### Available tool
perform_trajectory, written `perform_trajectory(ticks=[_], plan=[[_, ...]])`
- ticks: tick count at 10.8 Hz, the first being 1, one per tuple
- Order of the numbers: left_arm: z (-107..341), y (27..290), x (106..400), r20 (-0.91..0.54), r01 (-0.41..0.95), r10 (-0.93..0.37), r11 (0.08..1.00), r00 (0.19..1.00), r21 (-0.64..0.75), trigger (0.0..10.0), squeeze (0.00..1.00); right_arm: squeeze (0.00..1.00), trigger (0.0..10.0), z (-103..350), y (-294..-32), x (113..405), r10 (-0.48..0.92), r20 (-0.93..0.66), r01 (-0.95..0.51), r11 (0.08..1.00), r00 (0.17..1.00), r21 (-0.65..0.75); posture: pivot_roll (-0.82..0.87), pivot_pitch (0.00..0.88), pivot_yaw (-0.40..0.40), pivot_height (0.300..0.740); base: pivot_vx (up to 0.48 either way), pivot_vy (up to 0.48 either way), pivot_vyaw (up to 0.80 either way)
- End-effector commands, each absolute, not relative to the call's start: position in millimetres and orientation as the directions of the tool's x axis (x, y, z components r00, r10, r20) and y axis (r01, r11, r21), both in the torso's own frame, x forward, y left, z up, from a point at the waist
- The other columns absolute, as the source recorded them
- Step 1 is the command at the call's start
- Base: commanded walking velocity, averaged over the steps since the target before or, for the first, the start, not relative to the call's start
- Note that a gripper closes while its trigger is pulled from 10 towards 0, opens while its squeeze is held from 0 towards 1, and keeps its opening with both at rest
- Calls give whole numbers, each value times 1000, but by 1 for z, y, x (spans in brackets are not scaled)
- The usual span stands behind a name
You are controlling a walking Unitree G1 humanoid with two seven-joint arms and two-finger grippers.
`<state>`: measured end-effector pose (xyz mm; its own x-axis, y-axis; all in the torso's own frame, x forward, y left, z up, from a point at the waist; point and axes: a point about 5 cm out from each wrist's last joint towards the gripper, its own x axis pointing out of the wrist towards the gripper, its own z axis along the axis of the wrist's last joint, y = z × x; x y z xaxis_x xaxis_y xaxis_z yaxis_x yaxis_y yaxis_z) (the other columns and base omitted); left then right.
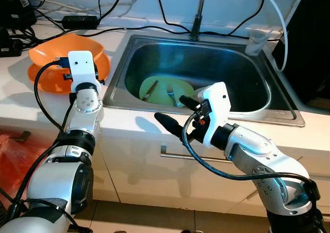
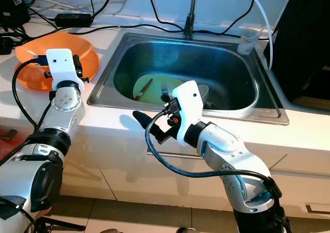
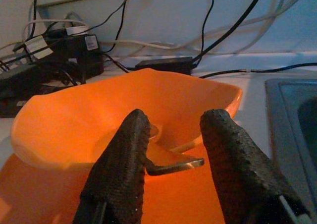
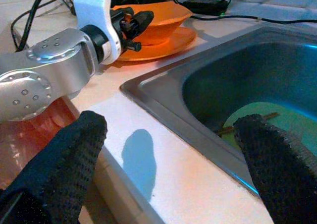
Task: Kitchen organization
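Nearest the camera are the robot's two silver arms, reaching up over the front edge of a white counter (image 1: 129, 120). On the left, the left gripper (image 3: 173, 149) is at an orange bowl (image 1: 66, 50) that sits on an orange plate (image 1: 46, 81), just left of the sink. In the left wrist view its two black fingers (image 3: 124, 164) stand apart, with a dark flat piece lying between them just in front of the bowl's rim; what that piece is cannot be made out. Behind the bowl, black cables and a power adapter (image 1: 80, 21) run along the back of the counter.

Right of the bowl is a steel sink (image 1: 258, 112). A green plate (image 1: 164, 90) lies on the sink floor with chopsticks (image 1: 150, 89) and a fork (image 1: 169, 90) resting on it. A tap (image 1: 198, 11) stands at the back rim, and a clear cup (image 1: 257, 41) sits at the back right corner beside a white hose (image 1: 281, 21).

Over the counter strip at the sink's front edge hovers the right gripper (image 1: 172, 114), fingers spread wide and holding nothing; one finger lies over the counter, the other toward the basin above the green plate.
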<state>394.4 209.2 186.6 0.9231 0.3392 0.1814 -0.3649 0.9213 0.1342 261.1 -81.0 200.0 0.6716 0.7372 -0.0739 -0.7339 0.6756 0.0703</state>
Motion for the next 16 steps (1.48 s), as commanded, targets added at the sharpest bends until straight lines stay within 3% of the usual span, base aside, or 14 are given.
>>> perform_trajectory(ticks=[1, 8, 13, 16], plan=[[188, 210, 395, 182, -354, 328, 926, 927, 133, 0, 0, 0, 10000, 201, -80, 258, 753, -67, -749, 658, 655, 75, -34, 41, -25, 740, 0, 0, 0], [193, 208, 396, 212, -350, 318, 927, 924, 134, 0, 0, 0, 10000, 209, -74, 252, 799, -16, -794, 600, 602, 103, -31, 36, -21, 740, 0, 0, 0], [226, 204, 396, 402, -411, 300, 883, 865, 227, 0, 0, 0, 10000, 211, -73, 257, 792, 10, -789, 606, 610, 101, -18, 12, -6, 740, 0, 0, 0], [228, 185, 397, 411, -328, 226, 924, 883, 195, 0, 0, 0, 10000, 216, -76, 268, 752, 43, -752, 655, 658, 75, -6, 0, 11, 740, 0, 0, 0]])
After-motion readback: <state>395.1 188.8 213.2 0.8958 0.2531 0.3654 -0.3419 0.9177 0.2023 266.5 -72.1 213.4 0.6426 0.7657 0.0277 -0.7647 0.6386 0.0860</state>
